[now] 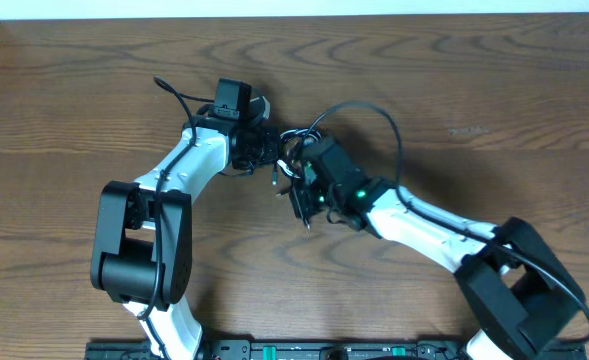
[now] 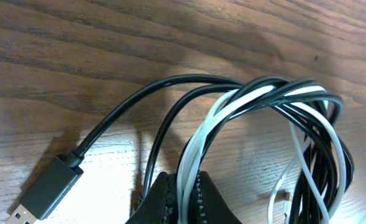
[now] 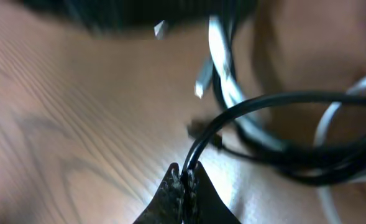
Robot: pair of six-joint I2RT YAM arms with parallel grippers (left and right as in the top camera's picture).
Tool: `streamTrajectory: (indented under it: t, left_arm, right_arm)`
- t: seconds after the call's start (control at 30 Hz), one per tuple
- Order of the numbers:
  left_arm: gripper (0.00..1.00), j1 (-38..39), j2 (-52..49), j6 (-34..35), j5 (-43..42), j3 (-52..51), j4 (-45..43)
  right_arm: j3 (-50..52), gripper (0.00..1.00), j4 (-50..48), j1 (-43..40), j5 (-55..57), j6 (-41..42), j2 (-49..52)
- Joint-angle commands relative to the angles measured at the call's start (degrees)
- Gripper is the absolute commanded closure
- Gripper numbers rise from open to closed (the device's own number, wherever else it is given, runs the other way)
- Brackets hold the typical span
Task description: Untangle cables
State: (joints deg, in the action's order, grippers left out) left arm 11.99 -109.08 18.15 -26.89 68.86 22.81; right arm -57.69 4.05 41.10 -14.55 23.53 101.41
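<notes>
The cords (image 1: pixel 288 160) lay bunched near the middle of the counter (image 1: pixel 64 90). In the overhead view the left hand (image 2: pixel 181 199) met them from 9 o'clock and the right hand (image 3: pixel 184 186) from 5 o'clock.

Both hands were pinched narrow. The left was closed on strands of the white cord (image 2: pixel 232 107) where they ran down between its pads. The right was closed on a loop of the black cord (image 3: pixel 276 99), which arched up and away toward 2 o'clock.

Both cords looked light, limp and smooth-jacketed. They were round in section with a slight sheen, so they would likely bend freely and might slip through a loose pinch. They were wound over each other several times in a loose coil, black and white alternating.

The black cord ended in a rectangular USB plug (image 2: pixel 43 198) with a metal tip, lying flat at 8 o'clock in the left wrist view. A small white plug (image 3: pixel 201 87) showed blurred in the right wrist view.

The plugs were the only stiff parts and would probably snag when drawn through a loop. The better hold seemed to be on the jacket just behind a plug, or on one single strand, rather than on the bundle. The counter was matte wood grain, which should give the cords some drag.
</notes>
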Motion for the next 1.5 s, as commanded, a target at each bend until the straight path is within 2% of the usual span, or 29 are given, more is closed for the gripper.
streamTrajectory:
  t: [0.0,0.03,0.13,0.43,0.6,0.87,1.2,1.33,1.47]
  left_arm:
    - [0.92,-0.3,1.3,-1.6,-2.9,-0.3,0.1]
    - [0.93,-0.3,1.3,-3.6,-6.4,-0.3,-0.6]
    - [0.93,-0.3,1.3,-5.7,-10.3,-0.3,-1.2]
    - [0.93,-0.3,1.3,-5.7,-10.3,-0.3,-1.2]
    - [0.93,-0.3,1.3,-7.7,-13.7,-0.3,-1.7]
    - [0.93,-0.3,1.3,-10.1,-14.5,-0.3,-1.7]
    - [0.93,0.0,1.3,-11.1,-16.2,-0.3,-2.4]
    - [0.93,0.6,1.3,-15.7,-21.0,-0.3,-2.5]
    - [0.93,1.1,1.3,-16.9,-21.6,-0.3,-2.6]
  right_arm:
    - [-0.8,0.99,-2.8,-1.8,-0.6,0.2,-2.5]
    - [-0.8,0.99,-3.8,-2.2,-0.5,0.2,-2.5]
    - [-0.8,0.99,-5.6,-3.3,0.5,0.2,-2.5]
    - [-0.8,0.99,-6.8,-4.4,7.0,0.2,-2.3]
    - [-0.8,0.99,-6.7,-4.4,7.0,0.3,-1.3]
    - [-0.8,0.99,-3.8,-6.6,10.1,7.3,-0.3]
    - [-0.7,0.99,-4.3,-6.6,10.2,7.7,1.0]
    - [-0.7,0.99,-3.4,-6.6,10.6,7.8,2.2]
    - [-0.8,0.99,-5.1,-7.4,11.1,9.7,2.7]
